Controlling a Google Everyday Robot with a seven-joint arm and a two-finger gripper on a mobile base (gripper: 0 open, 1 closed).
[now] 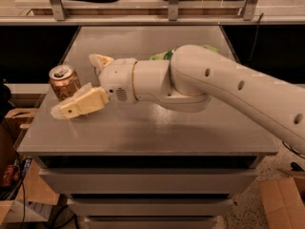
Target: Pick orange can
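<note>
The orange can (63, 81) stands upright near the left edge of the grey table (157, 135), its silver pull-tab top showing. My gripper (79, 86) has come in from the right and is open. One cream finger (80, 105) lies in front of the can and partly covers its lower side. The other finger (100, 60) is behind and to the right of it. The can sits at the mouth of the jaws and I cannot tell whether a finger touches it. The big white arm (214, 87) crosses the table.
A green packet (163, 55) peeks out behind the arm. The clear water bottle is hidden by the arm. Cardboard boxes lie on the floor at left (14, 118) and bottom right (283, 202). A shelf rail (143, 18) runs behind the table.
</note>
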